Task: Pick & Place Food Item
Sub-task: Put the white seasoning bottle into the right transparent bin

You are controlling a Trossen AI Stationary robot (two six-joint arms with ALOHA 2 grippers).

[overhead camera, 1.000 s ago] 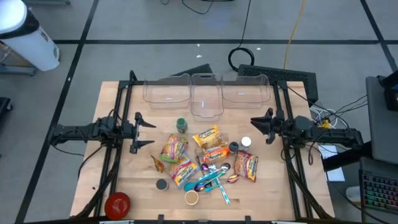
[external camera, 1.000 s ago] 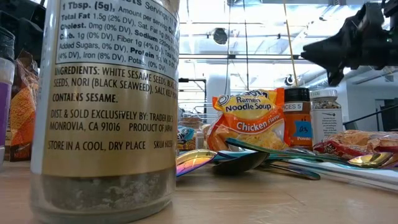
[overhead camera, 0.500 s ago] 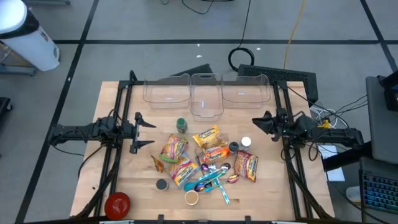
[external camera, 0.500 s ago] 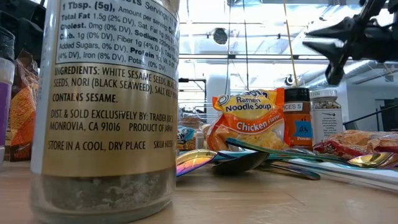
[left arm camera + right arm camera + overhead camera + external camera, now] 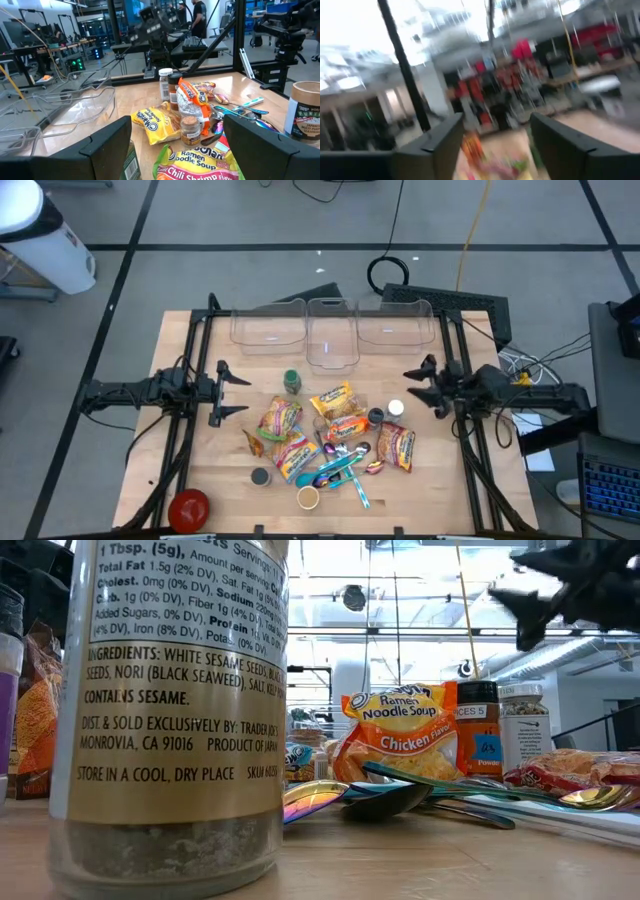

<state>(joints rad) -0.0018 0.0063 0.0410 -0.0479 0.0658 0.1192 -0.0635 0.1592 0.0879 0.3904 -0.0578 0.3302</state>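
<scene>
Several ramen packets [image 5: 333,400] [image 5: 281,418] [image 5: 397,447] lie in a heap at the table's middle, with spice jars [image 5: 291,381] [image 5: 395,409] and spoons [image 5: 340,465] among them. In the low view a chicken ramen packet [image 5: 400,730] leans upright behind the spoons. My left gripper [image 5: 225,393] hovers open at the left of the heap, and its wrist view [image 5: 177,145] looks level over the packets. My right gripper [image 5: 416,386] hovers open at the heap's right, above the table [image 5: 560,590], with nothing between its fingers [image 5: 495,145].
Three clear bins [image 5: 268,325] [image 5: 332,338] [image 5: 395,323] stand along the far edge. A red bowl [image 5: 188,508] sits at the near left corner, a small cup [image 5: 308,498] near the front. A large seasoning jar [image 5: 170,710] stands close before the low camera.
My right gripper has opened, from shut fingers to a wide gap, and has tipped its fingers upward while staying at the heap's right side. The food items have not moved.
</scene>
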